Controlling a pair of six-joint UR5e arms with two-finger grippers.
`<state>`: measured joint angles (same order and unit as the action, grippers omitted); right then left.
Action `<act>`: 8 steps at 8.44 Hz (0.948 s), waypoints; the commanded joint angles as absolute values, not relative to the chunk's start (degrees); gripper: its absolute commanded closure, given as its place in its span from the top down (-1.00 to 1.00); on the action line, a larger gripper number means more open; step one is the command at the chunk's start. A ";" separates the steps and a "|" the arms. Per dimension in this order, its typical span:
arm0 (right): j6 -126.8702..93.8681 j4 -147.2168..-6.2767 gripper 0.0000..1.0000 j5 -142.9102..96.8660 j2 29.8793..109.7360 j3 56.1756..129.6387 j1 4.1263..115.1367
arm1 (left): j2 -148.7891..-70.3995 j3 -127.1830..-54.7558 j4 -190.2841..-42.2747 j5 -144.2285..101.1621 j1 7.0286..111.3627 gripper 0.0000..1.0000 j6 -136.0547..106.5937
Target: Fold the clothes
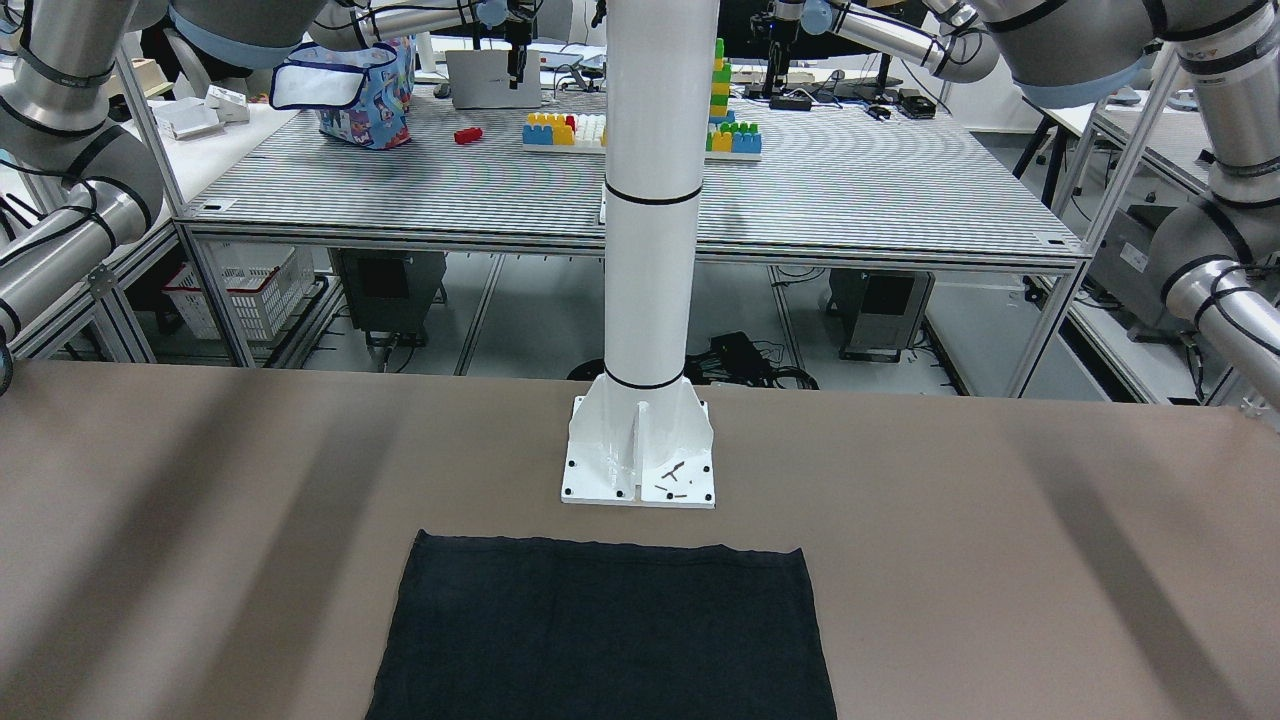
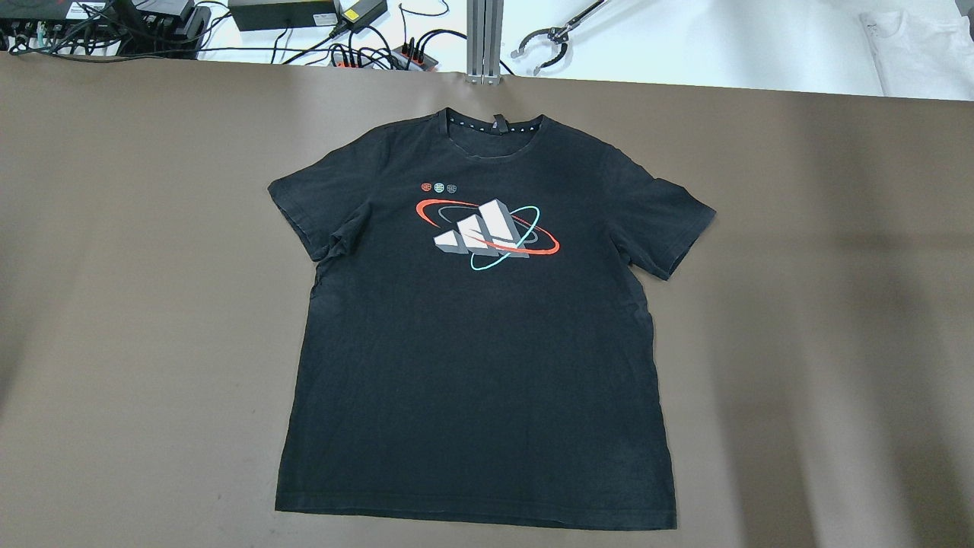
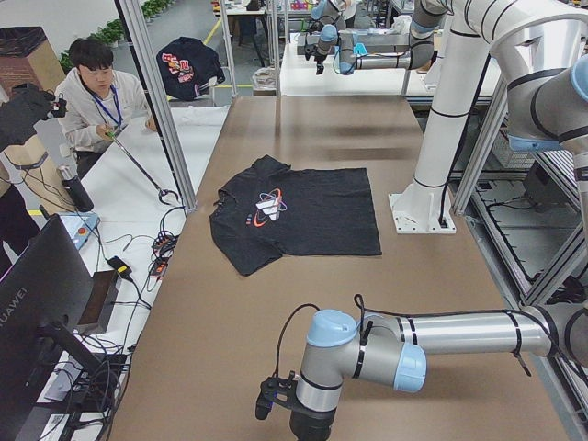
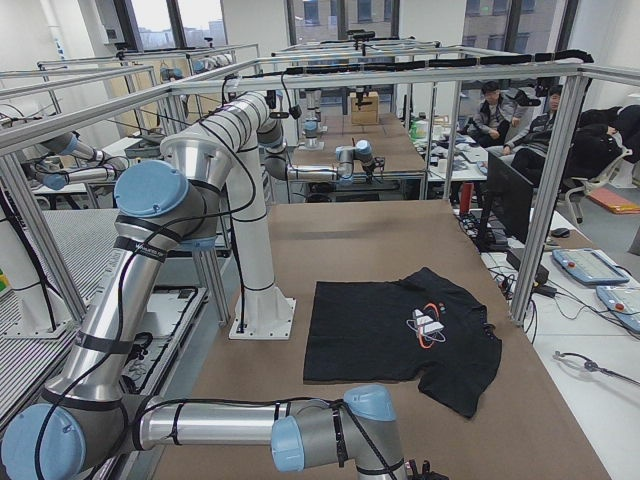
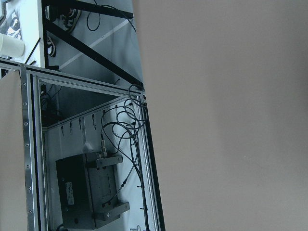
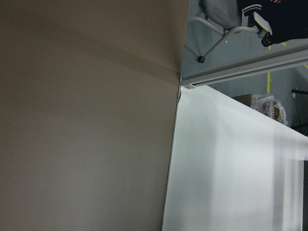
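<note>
The clothes are one black T-shirt [image 2: 472, 365] with a white, red and teal print on the chest. It lies flat and face up in the middle of the brown table [image 2: 822, 304], collar toward the far edge and both sleeves spread. Its hem [image 1: 600, 630] lies just in front of the white pillar's base plate [image 1: 638, 470]. Both arms are far from it at the table's two ends. Only the top of my left gripper [image 3: 308, 430] shows at the frame's bottom edge, as does my right gripper [image 4: 415, 470]; I cannot tell if either is open or shut.
A white side table [image 2: 723, 38] with a grabber tool [image 2: 544, 42] and cables [image 2: 365, 53] borders the far edge. A seated person [image 3: 96, 101] holds that tool. A monitor [image 3: 37, 294] stands by the left end. Bare brown tabletop surrounds the shirt.
</note>
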<state>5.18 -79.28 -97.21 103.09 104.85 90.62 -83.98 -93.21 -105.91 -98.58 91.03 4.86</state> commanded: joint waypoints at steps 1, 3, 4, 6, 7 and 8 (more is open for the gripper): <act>5.19 -79.28 0.89 -97.21 103.10 104.85 90.62 | -83.85 -93.25 -105.91 -98.61 91.05 1.00 5.53; 5.19 -79.28 0.89 -97.21 103.01 104.85 90.62 | -83.94 -93.16 -105.91 -98.61 90.97 1.00 5.45; 5.19 -79.28 0.89 -97.21 103.01 104.85 90.62 | -83.94 -93.25 -106.00 -98.61 91.05 1.00 5.45; 5.01 -79.28 0.89 -97.29 102.75 105.03 90.53 | -83.94 -93.34 -106.00 -98.61 91.05 1.00 5.45; 5.10 -79.10 0.89 -97.38 102.66 106.07 90.53 | -84.02 -93.60 -106.00 -98.61 91.05 1.00 5.45; 5.10 -79.10 0.89 -97.30 102.57 106.69 90.53 | -84.46 -93.69 -105.91 -98.61 91.05 1.00 5.45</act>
<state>5.08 -79.20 -97.30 102.77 105.47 90.56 -84.01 -93.44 -105.99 -98.61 91.05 5.45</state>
